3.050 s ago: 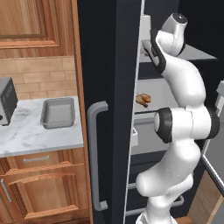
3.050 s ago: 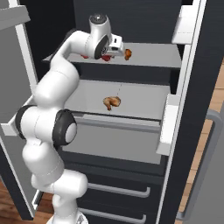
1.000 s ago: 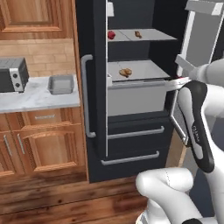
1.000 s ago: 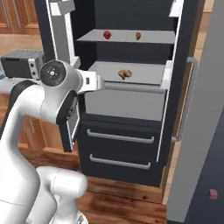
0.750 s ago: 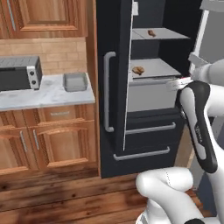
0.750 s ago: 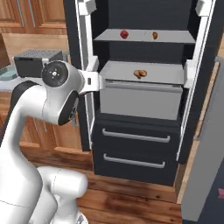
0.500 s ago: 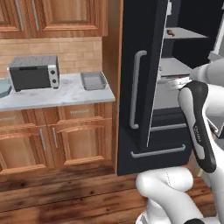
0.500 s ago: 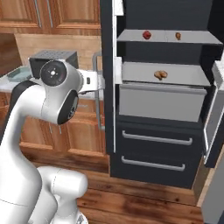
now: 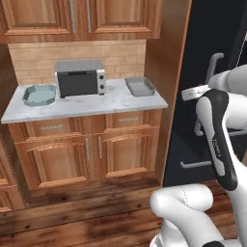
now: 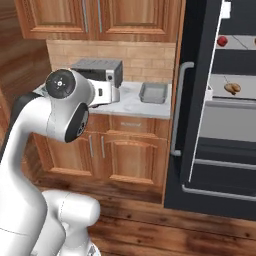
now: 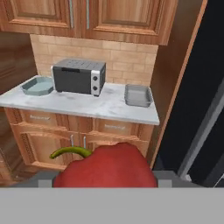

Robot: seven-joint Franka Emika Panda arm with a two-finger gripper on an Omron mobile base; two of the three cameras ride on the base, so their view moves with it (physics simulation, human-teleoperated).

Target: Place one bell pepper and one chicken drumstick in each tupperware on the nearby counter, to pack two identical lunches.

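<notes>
Bell pepper (image 11: 105, 166) sits gripped in the hand (image 11: 105, 181), well short of the counter (image 11: 87, 107) edge.

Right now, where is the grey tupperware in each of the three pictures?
Left base view: the grey tupperware sits at the counter's right end, right of the toaster oven.
Right base view: it lies mid-picture, beside the dark fridge door.
Hand view: it is right of centre, above the red bell pepper.
Shared landmark: the toaster oven, always just left of it.
</notes>
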